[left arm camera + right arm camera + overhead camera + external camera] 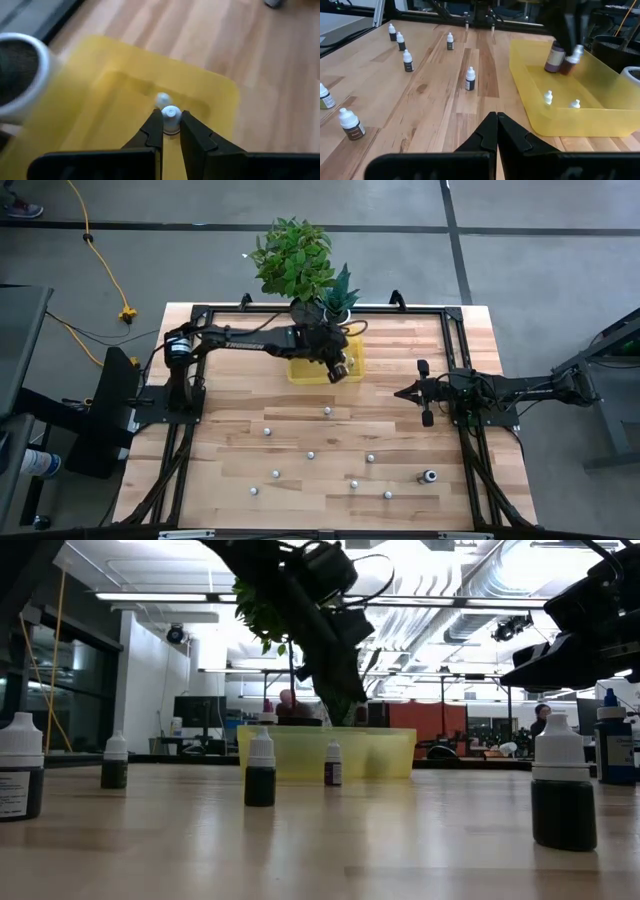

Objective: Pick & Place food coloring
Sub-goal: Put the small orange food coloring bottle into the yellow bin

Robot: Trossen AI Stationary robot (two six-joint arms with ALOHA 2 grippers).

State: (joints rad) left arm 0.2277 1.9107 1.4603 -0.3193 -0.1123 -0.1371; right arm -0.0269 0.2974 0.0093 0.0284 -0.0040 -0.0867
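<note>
Above yellow tray (210, 90), left pincer (171, 125) clamps food coloring bottle (171, 119) between fingertips.

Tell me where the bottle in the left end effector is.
The bottle is clamped in the left end effector above the yellow tray, at the table's far middle beside the potted plants.

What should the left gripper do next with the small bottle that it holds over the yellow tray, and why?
Probably lower a little and open. The left gripper is shut on a food coloring bottle by its white cap, above the yellow tray, where other bottles already lie. The right gripper waits shut at the table's right side.
</note>
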